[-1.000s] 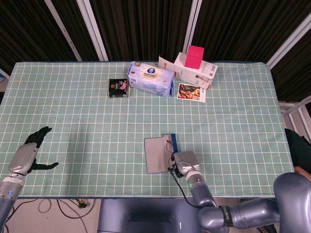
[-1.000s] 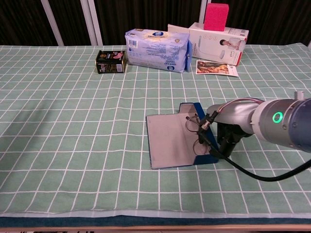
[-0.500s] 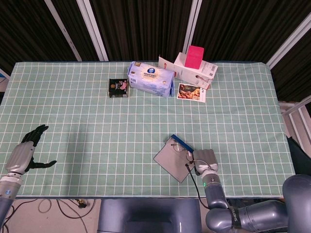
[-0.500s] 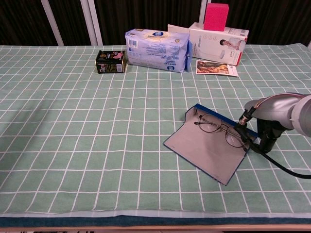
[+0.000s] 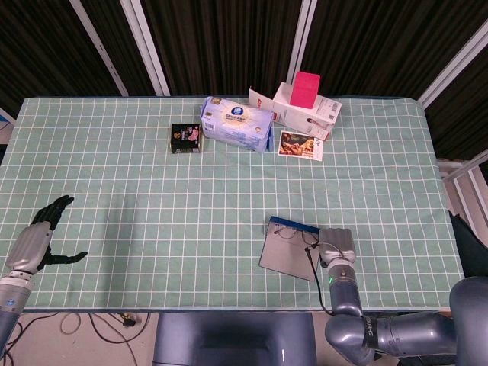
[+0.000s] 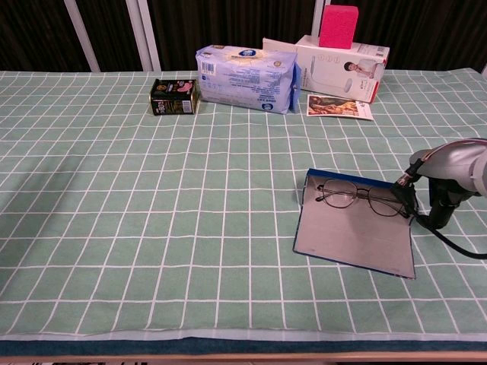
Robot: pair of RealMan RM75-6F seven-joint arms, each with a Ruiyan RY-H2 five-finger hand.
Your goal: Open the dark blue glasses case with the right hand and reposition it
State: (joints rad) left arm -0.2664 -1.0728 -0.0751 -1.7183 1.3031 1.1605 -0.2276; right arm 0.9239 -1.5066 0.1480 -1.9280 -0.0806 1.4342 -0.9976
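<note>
The dark blue glasses case (image 5: 288, 255) (image 6: 354, 236) lies open and flat near the table's front right, grey lining up. A pair of thin-framed glasses (image 6: 358, 196) (image 5: 293, 232) rests along its far blue rim. My right hand (image 5: 337, 245) (image 6: 437, 179) is at the case's right edge, and its dark fingertips (image 6: 405, 195) grip the far right corner. Most of the fingers are hidden under the hand's back. My left hand (image 5: 38, 235) hovers over the front left of the table with its fingers spread and holds nothing. It shows only in the head view.
At the back stand a black tin (image 5: 185, 138) (image 6: 174, 96), a blue tissue pack (image 5: 236, 123) (image 6: 245, 77), and a white box (image 5: 313, 113) (image 6: 346, 61) with a pink block (image 5: 305, 89) (image 6: 338, 26) on it. A picture card (image 5: 299, 145) (image 6: 338, 106) lies beside them. The table's front edge runs close to the case.
The right hand has slid the open case to the right and turned it, so its blue rim now faces the far side. The left hand has barely shifted.
</note>
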